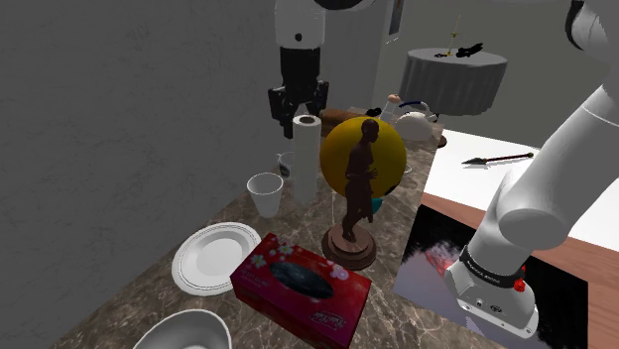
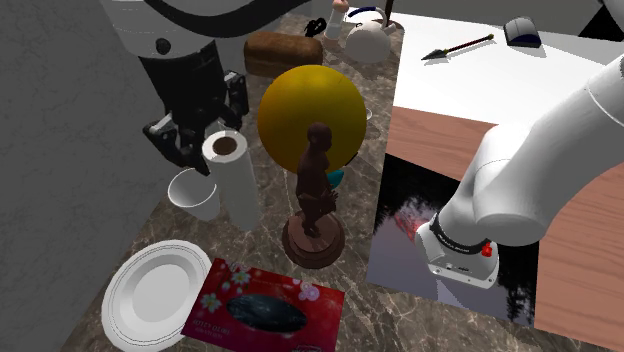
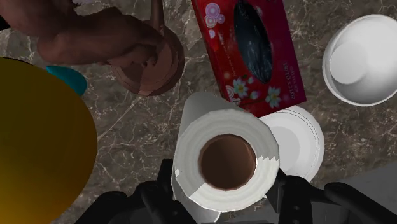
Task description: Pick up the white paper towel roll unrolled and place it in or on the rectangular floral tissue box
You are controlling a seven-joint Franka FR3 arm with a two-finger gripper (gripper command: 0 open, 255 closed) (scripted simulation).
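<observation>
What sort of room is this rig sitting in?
Likely a home kitchen or dining area: stone-look counter with a white plate and cup, and a cloth-draped round table behind.

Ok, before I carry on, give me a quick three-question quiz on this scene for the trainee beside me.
1. True or false: the paper towel roll lies on its side on the counter.
2. What stands just in front of the yellow ball in the shoulder view? A white cup; B brown figurine; C teapot.
3. Fill in: the pincer sits directly over the top of the ___.
Key: 1 false, it stands upright; 2 B; 3 paper towel roll.
</observation>
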